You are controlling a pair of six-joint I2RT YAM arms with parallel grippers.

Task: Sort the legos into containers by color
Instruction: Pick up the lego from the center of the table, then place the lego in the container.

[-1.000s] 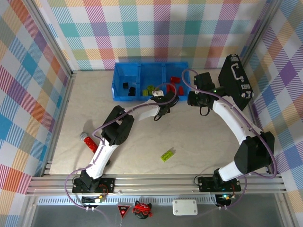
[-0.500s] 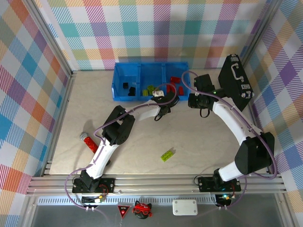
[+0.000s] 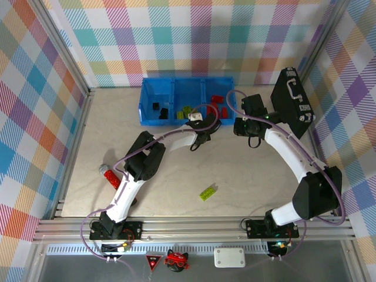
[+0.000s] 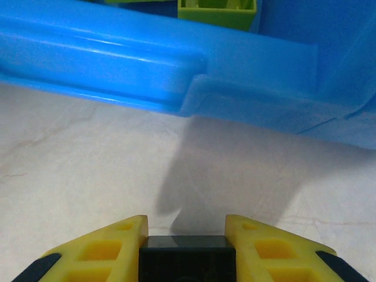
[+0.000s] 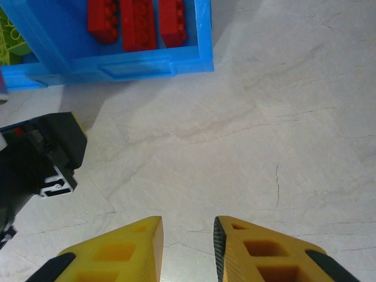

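Note:
My left gripper [image 3: 198, 124] hovers just in front of the blue bins [image 3: 185, 101], shut on a black lego [image 4: 187, 258] held between its yellow fingers [image 4: 111, 249]. The bin's front wall [image 4: 176, 70] rises close ahead, with a lime green lego [image 4: 217, 9] behind it. From above, the left bin holds black legos [image 3: 157, 108], the middle one green legos [image 3: 187, 110] and the right one red legos [image 3: 218, 103]. My right gripper [image 5: 187, 247] stands open over bare table near the bins' right corner [image 5: 202, 59], red legos [image 5: 138, 20] inside. One green lego [image 3: 207, 192] lies on the table.
A black briefcase [image 3: 292, 101] leans at the right wall. A red bar with a black end [image 3: 111, 176] lies by the left arm. My left wrist [image 5: 35, 158] sits close to the right gripper's left side.
The left gripper with the black lego has stayed in place. The right gripper has barely moved.

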